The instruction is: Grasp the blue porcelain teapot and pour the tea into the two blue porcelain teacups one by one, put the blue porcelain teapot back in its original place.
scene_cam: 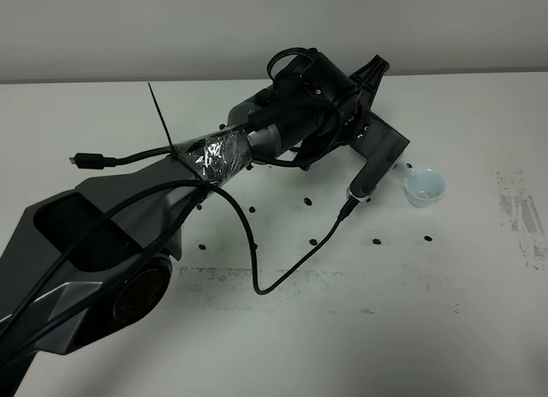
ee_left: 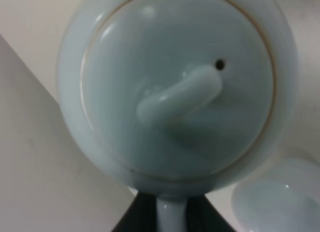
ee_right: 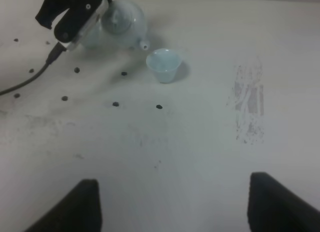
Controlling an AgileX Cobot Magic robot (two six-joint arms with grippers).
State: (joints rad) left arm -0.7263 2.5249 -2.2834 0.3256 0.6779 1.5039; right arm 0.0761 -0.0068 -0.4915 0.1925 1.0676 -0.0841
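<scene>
One arm busy. Left gripper (ee_left: 170, 225) pinched shut on handle (ee_left: 169, 211) of teapot (ee_left: 175, 92), dark fingers (ee_left: 134, 220) either side. Pot under that wrist, hidden from high camera; lifted or resting, cannot tell. Spout (ee_right: 144, 44) aims at cup (scene_cam: 424, 187) just beside, on pot's right, not over rim. Second cup not seen. Pour likely needs small shift toward cup, then tilt along handle-spout line. Right gripper (ee_right: 175, 207) well apart, wide open, empty.

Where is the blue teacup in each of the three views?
Exterior high: teacup right of centre, beside the left arm.
Left wrist: teacup beside the teapot, cut by the frame edge.
Right wrist: teacup off the teapot's spout.
Shared landmark: the teapot, covered by the arm in exterior high.
</scene>
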